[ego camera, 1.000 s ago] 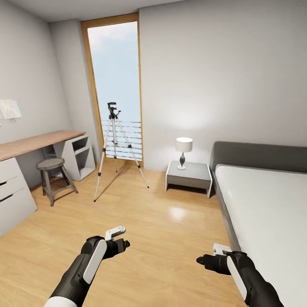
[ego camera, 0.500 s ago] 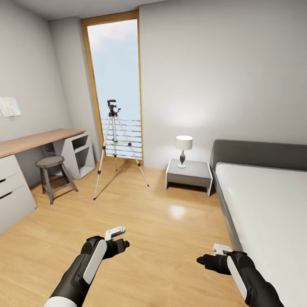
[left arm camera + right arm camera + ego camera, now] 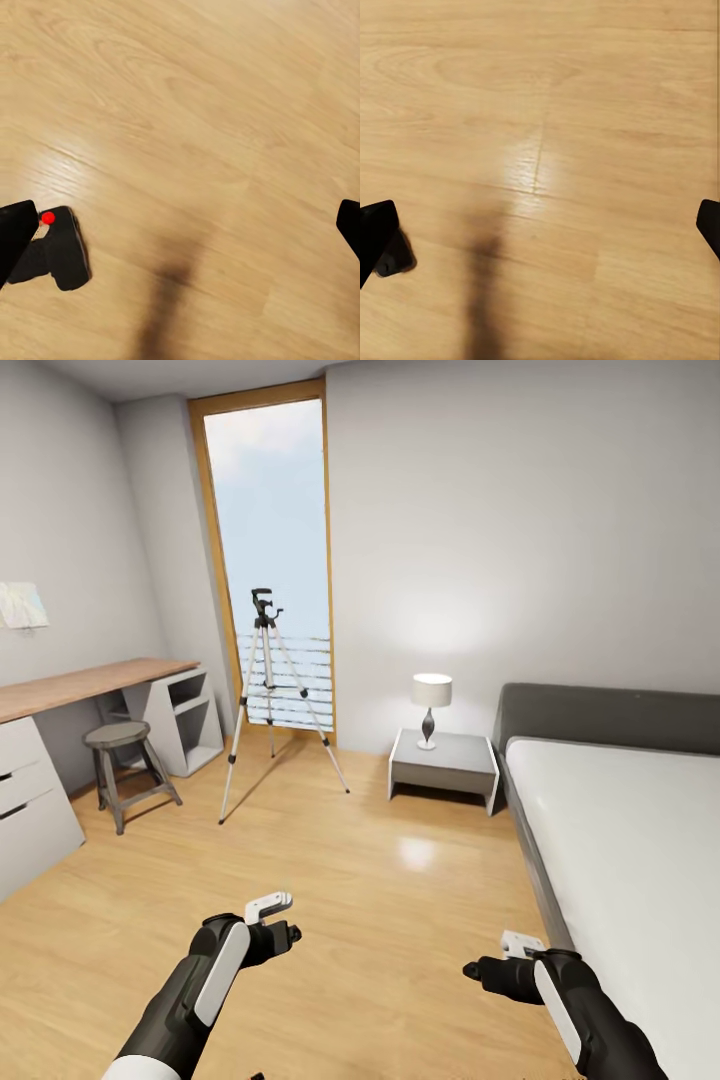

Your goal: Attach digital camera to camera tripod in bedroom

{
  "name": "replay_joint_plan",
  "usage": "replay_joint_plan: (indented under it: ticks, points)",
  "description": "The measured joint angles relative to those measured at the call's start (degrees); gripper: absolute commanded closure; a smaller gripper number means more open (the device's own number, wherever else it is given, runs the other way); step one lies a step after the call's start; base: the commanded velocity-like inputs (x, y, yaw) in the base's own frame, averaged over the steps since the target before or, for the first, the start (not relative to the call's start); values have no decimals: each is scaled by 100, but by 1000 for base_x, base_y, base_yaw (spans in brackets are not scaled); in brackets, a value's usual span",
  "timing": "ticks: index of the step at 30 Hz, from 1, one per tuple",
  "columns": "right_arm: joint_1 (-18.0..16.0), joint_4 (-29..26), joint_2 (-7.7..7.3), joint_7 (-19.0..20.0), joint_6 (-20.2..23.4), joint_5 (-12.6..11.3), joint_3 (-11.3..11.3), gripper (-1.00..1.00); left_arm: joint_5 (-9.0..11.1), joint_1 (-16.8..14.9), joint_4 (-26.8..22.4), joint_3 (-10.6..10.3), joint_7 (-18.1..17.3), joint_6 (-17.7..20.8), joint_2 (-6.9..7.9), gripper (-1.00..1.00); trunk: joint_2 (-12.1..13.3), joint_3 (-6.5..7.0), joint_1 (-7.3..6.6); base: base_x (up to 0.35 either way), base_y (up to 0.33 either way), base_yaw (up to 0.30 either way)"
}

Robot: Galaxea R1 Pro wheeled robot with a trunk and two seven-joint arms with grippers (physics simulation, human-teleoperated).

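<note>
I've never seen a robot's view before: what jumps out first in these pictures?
A silver-legged camera tripod stands before the tall window, with a lit lamp on the nightstand beside the white bed. On the wood floor, the left wrist view catches a black digital camera with a red dot.

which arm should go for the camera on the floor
Left, probably. The digital camera lies on the wood floor in the left wrist view, beside one fingertip of the open left gripper. The right gripper is open over bare boards.
</note>
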Motion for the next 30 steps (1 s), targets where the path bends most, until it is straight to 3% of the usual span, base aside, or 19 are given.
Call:
replay_joint_plan:
  ticks: [1,4,11,18,30]
  points:
    - [0,-3,-2,-9,-8,0,0,-100,-5,0,-1,5,340,3,-7,-100,-40,-18,22,0,0,0]
    - [0,-14,5,-32,-18,28,4,-100,4,0,-2,6,785,4,-17,-100,-160,-72,88,0,0,0]
    - [0,-222,0,-58,-39,73,7,-100,68,0,-17,7,1455,-98,-42,-100,-441,-197,242,0,0,0]
    - [0,-353,-4,-60,-40,84,6,-100,78,0,-8,5,1601,-319,-48,-100,-722,-323,395,0,0,0]
    - [0,-373,-4,-54,-18,86,7,-100,80,0,-2,6,1627,-361,-57,-100,-1203,-539,659,0,0,0]
